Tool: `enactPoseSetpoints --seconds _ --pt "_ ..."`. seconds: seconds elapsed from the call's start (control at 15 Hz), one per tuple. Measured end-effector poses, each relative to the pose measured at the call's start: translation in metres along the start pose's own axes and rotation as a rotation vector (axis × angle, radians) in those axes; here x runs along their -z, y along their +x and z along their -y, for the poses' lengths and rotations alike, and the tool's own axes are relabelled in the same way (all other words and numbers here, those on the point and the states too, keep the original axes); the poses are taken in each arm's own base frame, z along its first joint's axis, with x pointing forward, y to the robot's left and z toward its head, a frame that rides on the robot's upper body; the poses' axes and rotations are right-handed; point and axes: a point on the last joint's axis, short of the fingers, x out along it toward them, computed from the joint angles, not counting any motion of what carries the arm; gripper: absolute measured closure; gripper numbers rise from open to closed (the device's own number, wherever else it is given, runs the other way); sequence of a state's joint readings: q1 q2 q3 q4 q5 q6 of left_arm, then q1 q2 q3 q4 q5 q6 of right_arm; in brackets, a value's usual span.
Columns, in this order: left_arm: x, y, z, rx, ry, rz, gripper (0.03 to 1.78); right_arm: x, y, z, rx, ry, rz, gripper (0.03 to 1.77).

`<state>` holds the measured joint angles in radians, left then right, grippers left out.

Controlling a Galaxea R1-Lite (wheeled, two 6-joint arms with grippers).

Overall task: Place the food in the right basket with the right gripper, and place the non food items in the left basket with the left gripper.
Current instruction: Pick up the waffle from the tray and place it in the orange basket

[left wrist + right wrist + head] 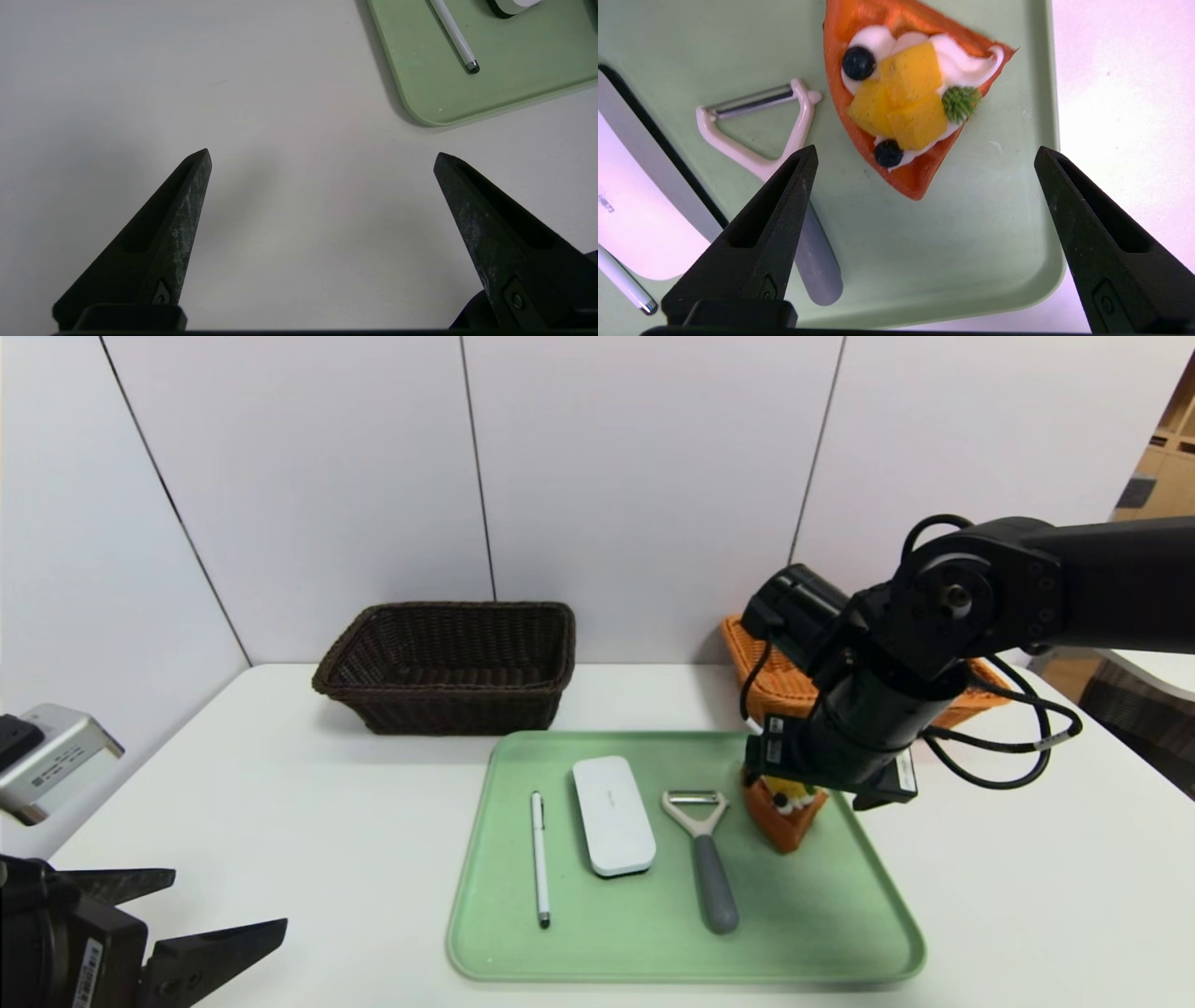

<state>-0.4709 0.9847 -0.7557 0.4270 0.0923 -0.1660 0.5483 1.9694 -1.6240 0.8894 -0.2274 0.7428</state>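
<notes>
Right claw (924,158) wide open, holding nothing, hanging over the cake slice (908,100) on the green tray (840,896). Slice sits at the tray's right side, just beside the peeler (702,859); the fingers (784,196) straddle it but don't look to be touching yet. Step in hand, as I read it: get hold of the slice. To do it well: come straight down, centre the wedge between the fingers, grip the orange sides and not the cream and fruit topping, keep the near finger off the peeler handle. Then lift clear of the tray rim before heading to the orange basket (775,677) behind. Left claw (322,158) parked, fully open, empty, over bare desk (233,116) near the tray corner. Pen (539,859) and white case (612,814) wait on the tray; dark basket (448,663) back left.
</notes>
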Motion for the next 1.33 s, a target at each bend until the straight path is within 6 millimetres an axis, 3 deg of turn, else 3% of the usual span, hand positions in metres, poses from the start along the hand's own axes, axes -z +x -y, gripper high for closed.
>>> enactPoseSetpoints --seconds 1.33 --pt "0.003 -0.001 -0.001 -0.002 0.001 0.001 0.12 -0.008 0.032 -0.007 0.005 0.007 -0.013 0.11"
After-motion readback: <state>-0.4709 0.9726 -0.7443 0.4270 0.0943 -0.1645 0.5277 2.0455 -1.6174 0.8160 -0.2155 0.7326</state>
